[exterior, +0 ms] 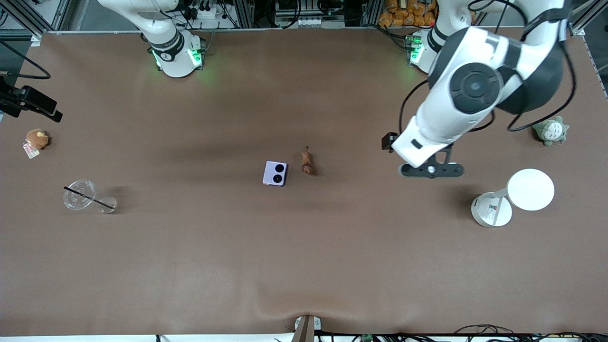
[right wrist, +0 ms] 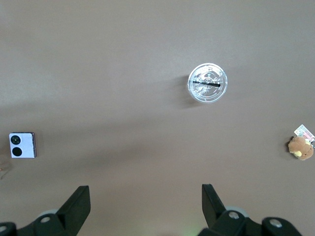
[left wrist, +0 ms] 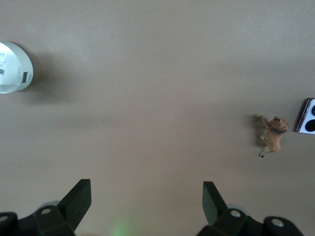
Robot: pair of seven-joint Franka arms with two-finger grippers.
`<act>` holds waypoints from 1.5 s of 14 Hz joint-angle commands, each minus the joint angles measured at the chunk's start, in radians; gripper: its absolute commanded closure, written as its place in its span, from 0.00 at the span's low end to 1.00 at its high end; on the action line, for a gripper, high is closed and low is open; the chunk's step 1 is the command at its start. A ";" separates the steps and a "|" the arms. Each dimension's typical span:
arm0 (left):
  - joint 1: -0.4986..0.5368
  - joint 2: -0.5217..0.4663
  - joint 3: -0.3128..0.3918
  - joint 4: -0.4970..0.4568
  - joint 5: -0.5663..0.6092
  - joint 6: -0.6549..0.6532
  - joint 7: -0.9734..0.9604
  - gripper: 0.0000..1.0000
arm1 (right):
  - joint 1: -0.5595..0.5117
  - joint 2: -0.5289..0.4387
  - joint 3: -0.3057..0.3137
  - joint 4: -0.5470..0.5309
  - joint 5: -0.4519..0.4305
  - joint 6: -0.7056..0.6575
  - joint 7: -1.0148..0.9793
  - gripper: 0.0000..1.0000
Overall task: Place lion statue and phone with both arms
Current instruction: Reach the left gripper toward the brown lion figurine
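The lion statue lies on the brown table near its middle, and the lavender phone lies right beside it, lenses up, toward the right arm's end. My left gripper hangs over bare table between the statue and a white stand; in the left wrist view it is open and empty, with the statue and the phone's edge well off. My right gripper is at the left edge of the front view; it is open and empty, high over bare table, with the phone to one side.
A white round-topped stand and a grey-green plush sit at the left arm's end. A clear cup with a black straw and a brown plush with a tag sit at the right arm's end.
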 commanded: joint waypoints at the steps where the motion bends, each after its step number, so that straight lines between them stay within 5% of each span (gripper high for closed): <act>1: 0.003 0.012 0.015 0.032 0.007 -0.007 -0.010 0.00 | -0.017 0.001 0.017 0.003 -0.001 -0.002 0.014 0.00; 11: 0.005 0.093 0.012 0.030 0.001 0.060 -0.053 0.00 | -0.013 0.014 0.019 0.006 0.002 0.009 0.017 0.00; 15: -0.063 0.103 0.007 0.033 -0.002 0.083 -0.166 0.00 | -0.026 0.079 0.019 0.067 0.075 0.012 0.020 0.00; 21: -0.121 0.190 0.007 0.035 -0.002 0.192 -0.298 0.00 | 0.016 0.171 0.022 0.126 0.086 0.061 0.248 0.00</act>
